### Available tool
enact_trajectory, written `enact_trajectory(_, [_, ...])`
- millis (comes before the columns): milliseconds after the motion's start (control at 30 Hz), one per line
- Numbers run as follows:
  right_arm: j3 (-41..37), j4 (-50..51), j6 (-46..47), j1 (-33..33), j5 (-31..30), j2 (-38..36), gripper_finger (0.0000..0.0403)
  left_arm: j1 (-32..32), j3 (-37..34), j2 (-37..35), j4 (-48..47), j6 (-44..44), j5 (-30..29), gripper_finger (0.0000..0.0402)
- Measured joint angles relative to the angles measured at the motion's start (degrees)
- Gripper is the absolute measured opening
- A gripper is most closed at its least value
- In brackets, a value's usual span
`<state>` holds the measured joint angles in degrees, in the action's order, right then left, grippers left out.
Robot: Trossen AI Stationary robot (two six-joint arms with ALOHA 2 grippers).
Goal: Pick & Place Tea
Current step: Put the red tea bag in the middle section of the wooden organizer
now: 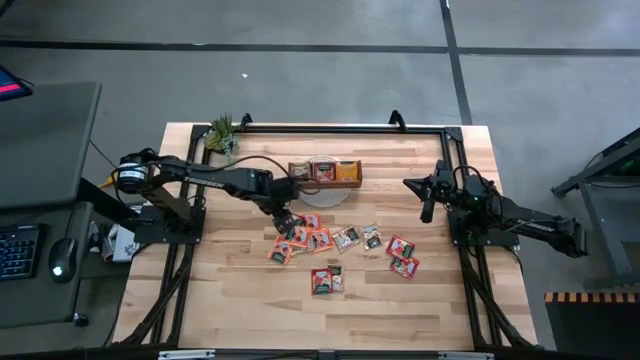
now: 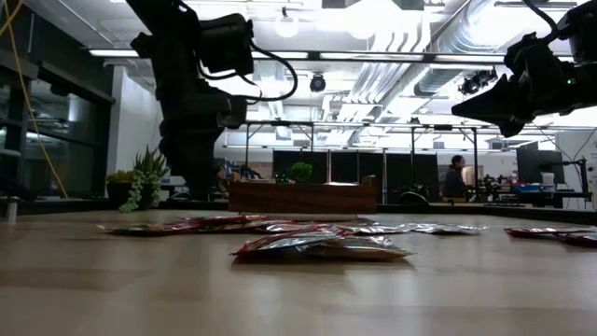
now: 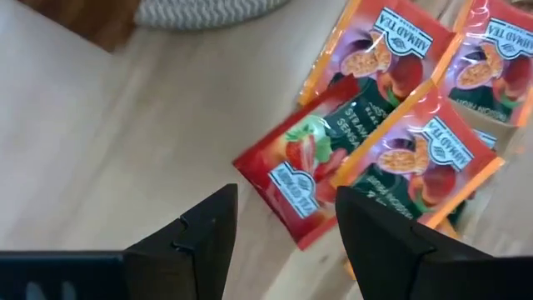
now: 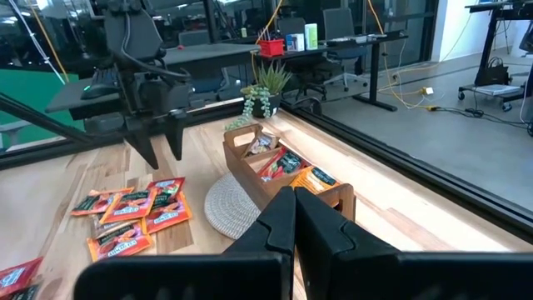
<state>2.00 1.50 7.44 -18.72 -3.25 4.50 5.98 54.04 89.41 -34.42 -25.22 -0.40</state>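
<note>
Left arm over the tea, right arm parked

On the wooden table (image 1: 240, 310) I saw the tray (image 1: 325, 172) near the far edge and the tea (image 1: 320, 240) scattered mid-table. My left gripper (image 3: 283, 242) hung with jaws apart above a red strawberry sachet (image 3: 304, 171) lying flat, cornerwise to the fingers. The right gripper (image 1: 428, 205) was closed, empty, near the right edge.

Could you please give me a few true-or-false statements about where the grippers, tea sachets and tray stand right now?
1. The left gripper hangs open over a red strawberry sachet. True.
2. The right gripper holds a sachet. False: it is shut on nothing, raised at the table's right side.
3. The wooden tray already holds some sachets. True.
4. The potted plant stands inside the tray. False: it stands apart, near the table's far left corner.
</note>
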Motion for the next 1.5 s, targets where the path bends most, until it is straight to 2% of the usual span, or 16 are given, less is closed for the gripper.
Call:
enact_trajectory(267, [0.0,-0.02,-0.01,-0.01,0.02,-0.01,0.0,0.0,0.0,0.0,0.98,7.8,-0.7,0.02])
enact_trajectory(567, [0.0,-0.02,0.0,-0.02,0.02,-0.01,0.0,0.04,0.07,0.87,0.9,23.52,2.45,0.02])
enact_trajectory(1067, [0.0,-0.02,-0.01,-0.02,0.02,-0.01,0.0,1.57,-0.59,0.9,-0.7,44.36,0.97,0.02])
enact_trajectory(1233, [0.0,-0.02,0.0,-0.02,0.02,-0.01,0.0,1.57,-0.59,1.03,-0.7,46.54,0.9,0.02])
enact_trajectory(1500, [0.0,-0.02,0.0,-0.01,0.02,-0.01,0.0,1.57,-0.51,5.0,2.29,48.76,-0.18,0.02])
